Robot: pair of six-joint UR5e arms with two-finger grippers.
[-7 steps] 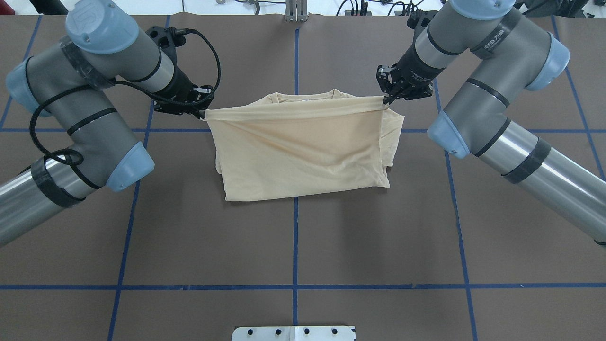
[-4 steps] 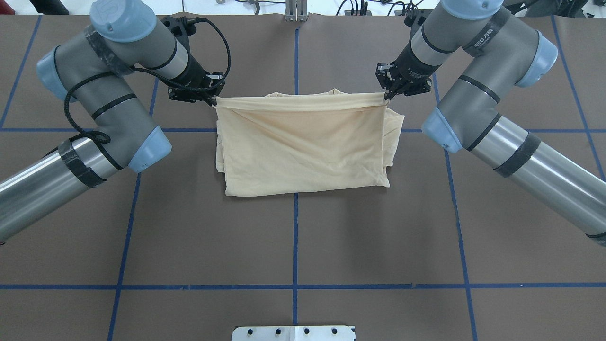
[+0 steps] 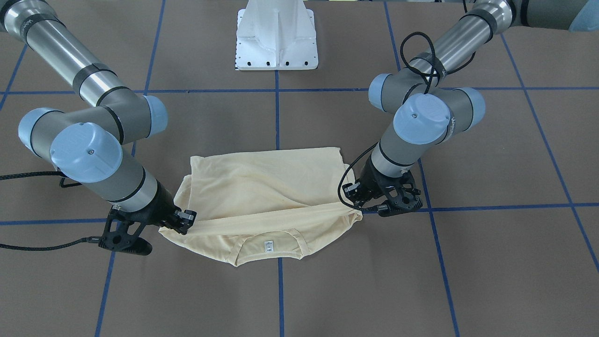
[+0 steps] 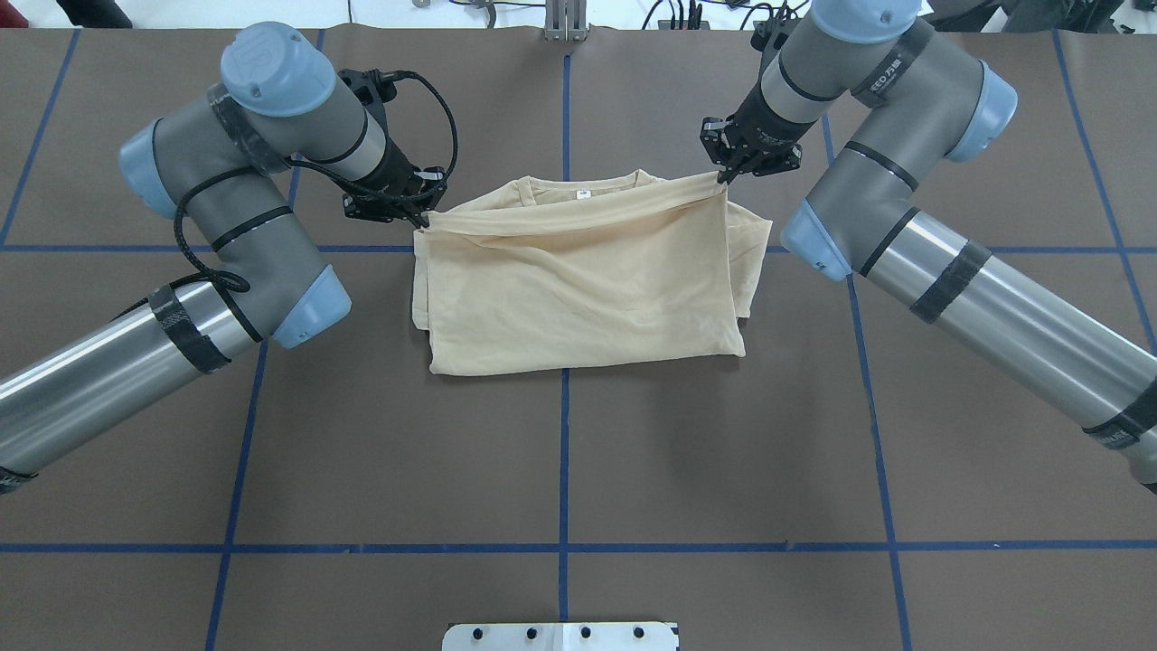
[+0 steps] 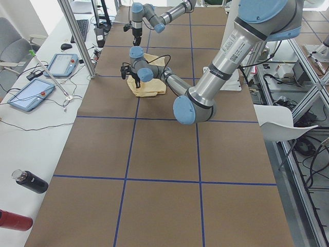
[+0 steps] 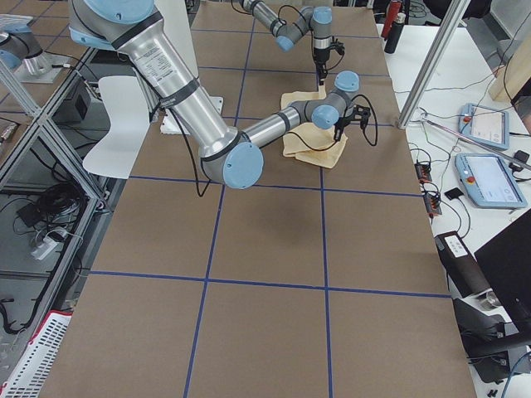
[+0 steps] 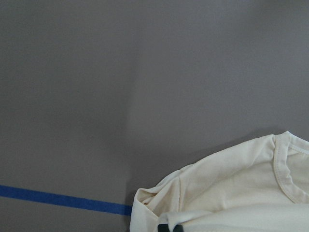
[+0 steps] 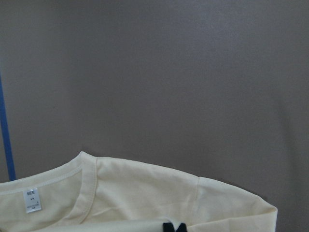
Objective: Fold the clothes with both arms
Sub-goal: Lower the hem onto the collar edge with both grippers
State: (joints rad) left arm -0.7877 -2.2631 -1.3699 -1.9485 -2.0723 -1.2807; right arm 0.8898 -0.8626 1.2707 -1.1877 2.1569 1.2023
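The cream-yellow T-shirt (image 4: 578,280) lies folded on the brown table, its collar and white neck label (image 4: 582,193) at the far side. The hem layer is drawn over the body toward the collar. My left gripper (image 4: 425,215) is shut on the hem's left corner. My right gripper (image 4: 723,176) is shut on the right corner. In the front-facing view the shirt (image 3: 262,187) spans between the left gripper (image 3: 356,211) and right gripper (image 3: 182,223), label (image 3: 268,246) showing. The left wrist view shows the collar (image 7: 285,164); the right wrist view shows the label (image 8: 32,199).
Blue tape lines (image 4: 564,452) grid the brown table. The white pedestal base (image 3: 277,35) stands at the robot side. Tablets (image 5: 31,92) and bottles (image 5: 30,181) lie on a side bench, beyond the table edge.
Both grippers lowered the hem; the left one has moved right and the right one slightly left and away. The folded layer lies lower and slacker, and the neck label shows again.
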